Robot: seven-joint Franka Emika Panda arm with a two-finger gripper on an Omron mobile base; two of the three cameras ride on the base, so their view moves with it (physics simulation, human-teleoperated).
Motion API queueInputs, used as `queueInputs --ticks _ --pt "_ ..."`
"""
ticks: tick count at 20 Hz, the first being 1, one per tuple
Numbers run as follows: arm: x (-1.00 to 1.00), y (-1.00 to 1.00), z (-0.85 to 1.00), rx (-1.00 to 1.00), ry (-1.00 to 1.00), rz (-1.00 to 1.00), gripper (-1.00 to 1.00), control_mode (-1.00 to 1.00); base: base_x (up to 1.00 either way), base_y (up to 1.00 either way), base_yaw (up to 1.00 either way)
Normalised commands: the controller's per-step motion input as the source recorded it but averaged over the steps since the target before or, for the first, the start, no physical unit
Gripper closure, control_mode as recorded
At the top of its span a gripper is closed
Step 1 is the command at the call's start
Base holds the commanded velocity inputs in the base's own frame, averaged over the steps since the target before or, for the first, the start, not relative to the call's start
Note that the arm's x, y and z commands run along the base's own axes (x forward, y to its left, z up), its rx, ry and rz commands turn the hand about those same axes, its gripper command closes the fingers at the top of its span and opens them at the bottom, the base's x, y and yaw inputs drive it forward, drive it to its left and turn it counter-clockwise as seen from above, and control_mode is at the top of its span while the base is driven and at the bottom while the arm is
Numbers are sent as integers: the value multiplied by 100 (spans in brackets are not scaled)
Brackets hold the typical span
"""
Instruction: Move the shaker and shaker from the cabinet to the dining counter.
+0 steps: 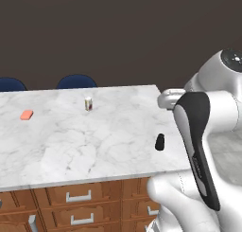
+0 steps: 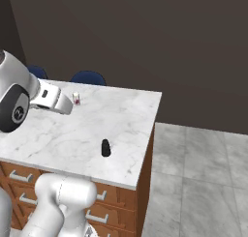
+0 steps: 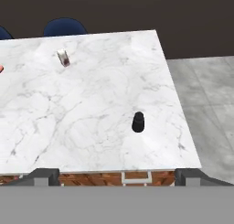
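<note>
One small black shaker (image 1: 160, 142) (image 2: 105, 148) (image 3: 138, 122) stands upright on the white marble dining counter (image 1: 94, 146) (image 2: 58, 134) (image 3: 87, 109), close to its right front corner. My gripper (image 3: 118, 176) hangs back over the counter's near edge, well short of the shaker, open, with nothing between its widely spread fingertips (image 3: 44, 174). The second shaker and the cabinet are out of view.
A small cream jar (image 1: 88, 103) (image 2: 76, 98) (image 3: 63, 57) stands toward the counter's far side, and an orange object (image 1: 26, 114) lies at far left. Dark blue chairs (image 1: 76, 81) (image 2: 87, 78) sit behind. Wooden drawers (image 1: 78, 196) run below; grey tiled floor (image 2: 203, 173) lies right.
</note>
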Motion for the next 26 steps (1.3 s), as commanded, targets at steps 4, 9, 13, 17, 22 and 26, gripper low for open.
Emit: queueInputs --ticks 4,9,13,17,22,26 --pt "0 0 0 0 0 1 -100 -100 0 0 0" --pt "0 0 0 0 0 0 -100 100 0 0 0" --pt "0 0 0 0 0 0 -100 100 -10 8 0" --pt "0 0 0 0 0 0 -100 100 -80 11 19" --pt "0 0 0 0 0 0 -100 100 -99 22 46" --pt "0 0 0 0 0 0 -100 100 -60 47 81"
